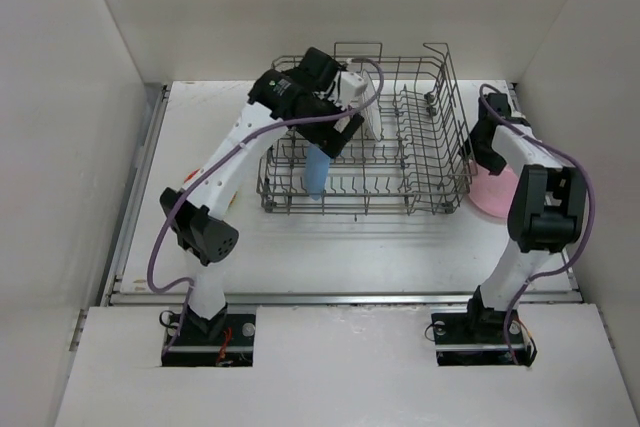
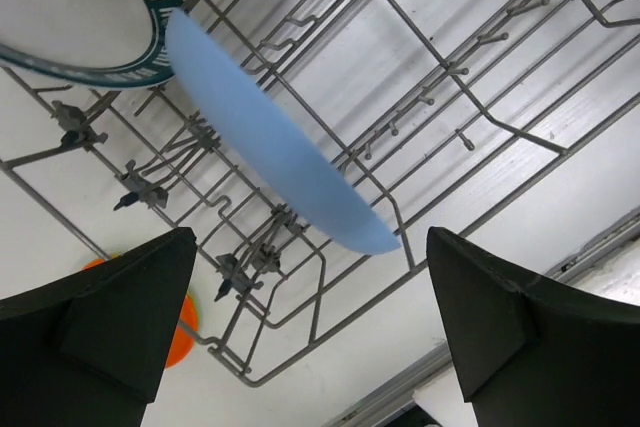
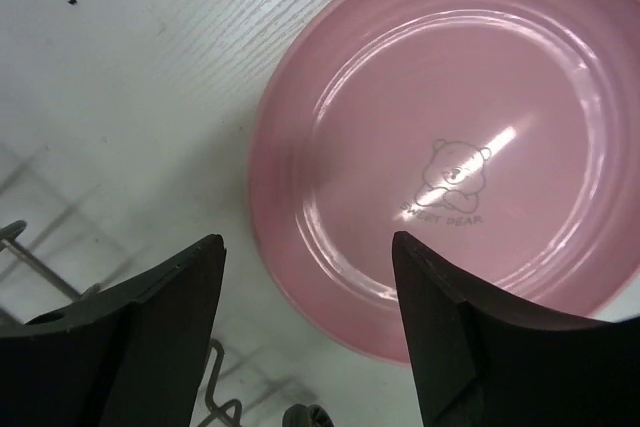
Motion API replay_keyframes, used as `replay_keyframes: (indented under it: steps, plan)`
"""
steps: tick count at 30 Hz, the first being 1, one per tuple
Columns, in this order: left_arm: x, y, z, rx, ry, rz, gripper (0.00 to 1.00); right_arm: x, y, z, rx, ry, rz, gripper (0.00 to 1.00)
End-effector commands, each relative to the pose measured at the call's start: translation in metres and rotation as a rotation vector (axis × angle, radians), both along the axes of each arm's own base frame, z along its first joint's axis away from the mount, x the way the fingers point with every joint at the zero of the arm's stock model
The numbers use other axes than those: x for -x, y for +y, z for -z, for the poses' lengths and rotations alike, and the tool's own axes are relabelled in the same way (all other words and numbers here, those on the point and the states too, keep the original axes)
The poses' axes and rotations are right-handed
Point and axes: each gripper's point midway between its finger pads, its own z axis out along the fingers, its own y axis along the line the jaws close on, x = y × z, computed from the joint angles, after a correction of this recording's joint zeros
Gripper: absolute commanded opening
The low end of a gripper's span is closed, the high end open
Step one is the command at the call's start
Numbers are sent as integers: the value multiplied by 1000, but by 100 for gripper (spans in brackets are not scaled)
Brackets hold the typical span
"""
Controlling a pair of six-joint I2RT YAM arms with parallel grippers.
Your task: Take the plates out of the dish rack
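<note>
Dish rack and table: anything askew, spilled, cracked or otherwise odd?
Nothing stands out. The light blue plate stands on edge among the tines of the dish rack, the pink plate lies flat and face up on the table beside the rack, and no cracks or spills show.

You've got the grey wire dish rack (image 1: 400, 162) holding a light blue plate (image 2: 270, 142) on edge, tilted between the tines, with two white dark-rimmed plates (image 2: 60, 7) right beside it. The pink plate (image 3: 450, 147) lies flat, face up, just off the rack's right side. A bit of an orange plate (image 2: 178, 332) peeks past the rack's edge.
</note>
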Motion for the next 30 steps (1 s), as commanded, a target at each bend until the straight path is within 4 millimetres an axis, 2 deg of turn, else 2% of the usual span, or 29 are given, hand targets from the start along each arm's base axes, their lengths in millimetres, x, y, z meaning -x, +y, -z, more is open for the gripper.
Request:
replay_keyframes:
  steps: [1,3,4,8,10,11,13,14,16,20,21,23,24,25,28,30]
  plan:
    - [-7,4,4,-111,-57,-32,100,-3,-14,-52,51,-158,74,74]
    - [-7,3,10,-152,-60,-49,100,1,-18,-64,70,-188,97,74]
    - [-12,3,19,-176,-51,-69,100,3,-19,-80,76,-231,113,74]
    - [-20,5,33,-279,-77,-128,100,17,-30,-107,129,-295,188,74]
    - [-25,13,38,-355,-103,-172,98,24,-36,-116,159,-319,223,74]
    - [-29,14,47,-382,-100,-193,98,27,-37,-130,164,-359,240,74]
    - [-28,16,49,-414,-101,-211,92,32,-39,-146,174,-399,250,74]
    - [-28,15,49,-408,-99,-220,90,37,-40,-162,183,-441,261,74]
    - [-26,12,60,-418,-65,-204,84,41,-37,-178,180,-482,236,74]
    - [-17,-1,67,-362,5,-178,59,35,-11,-223,138,-627,79,74]
    - [-16,-3,68,-349,15,-183,43,35,8,-234,105,-668,-7,74]
    - [-14,-5,70,-342,29,-190,25,34,28,-243,98,-704,-141,74]
    - [-15,-6,68,-330,23,-199,18,29,52,-252,46,-751,-250,76]
    - [-16,-4,67,-336,16,-204,9,29,62,-252,25,-759,-298,76]
    - [-21,-2,60,-339,-16,-232,0,28,95,-250,-58,-768,-414,76]
    - [-27,3,46,-332,-66,-266,0,28,104,-245,-75,-758,-442,76]
